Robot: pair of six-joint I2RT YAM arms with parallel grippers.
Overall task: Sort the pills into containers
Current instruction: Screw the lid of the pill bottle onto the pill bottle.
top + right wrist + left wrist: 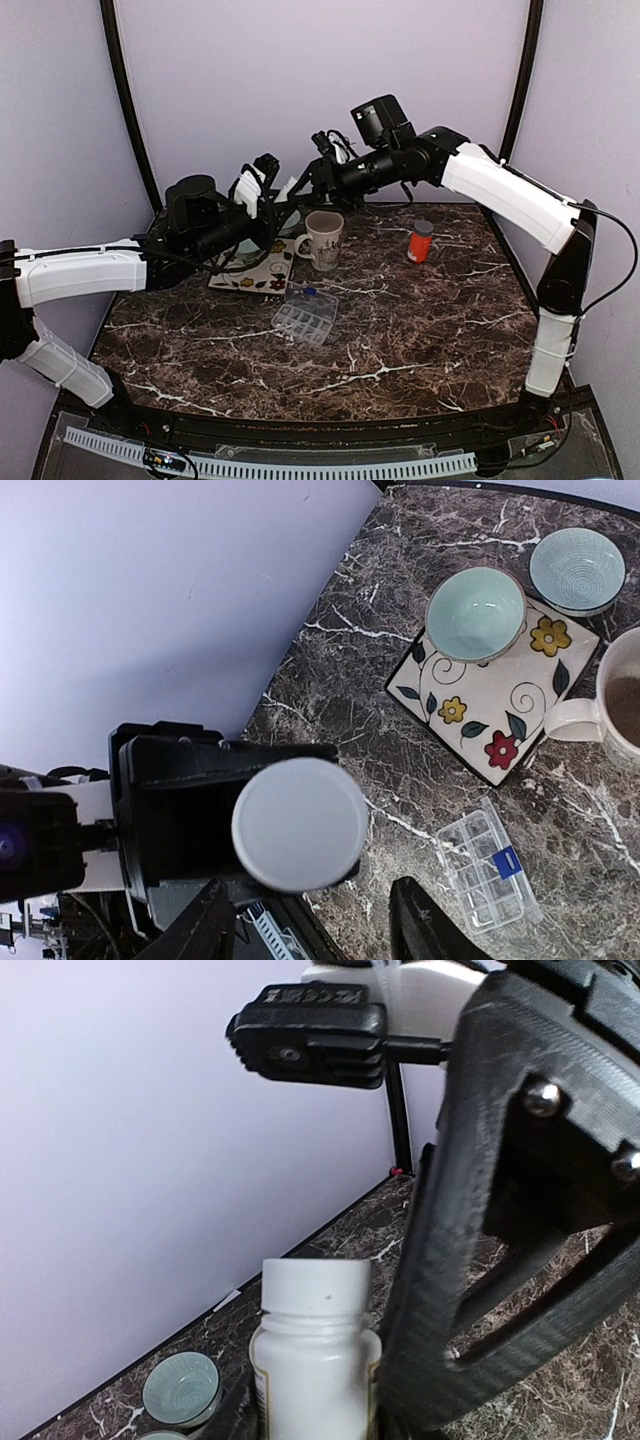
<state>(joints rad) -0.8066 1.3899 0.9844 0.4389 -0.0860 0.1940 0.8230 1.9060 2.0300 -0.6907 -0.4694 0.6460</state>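
- White plastic pill bottle (315, 1360) with a round white cap (300, 825) on, held aloft over the back left of the table; contents not visible.
- Left gripper (318, 1410) is clamped on the bottle's body.
- Right gripper (312, 885) is at the cap, jaws spread wider than it and not touching. The cap's top bears no visible lettering.
- Clear compartmented pill box (490, 865) lies on the marble table (400, 340), with a blue piece in one cell.
- Mug (610, 705) shows brown inside.
- Pale green bowl (476, 613) sits on a square floral plate (490, 715).

White bottle (312, 1360); floral plate (490, 708) (red, yellow).
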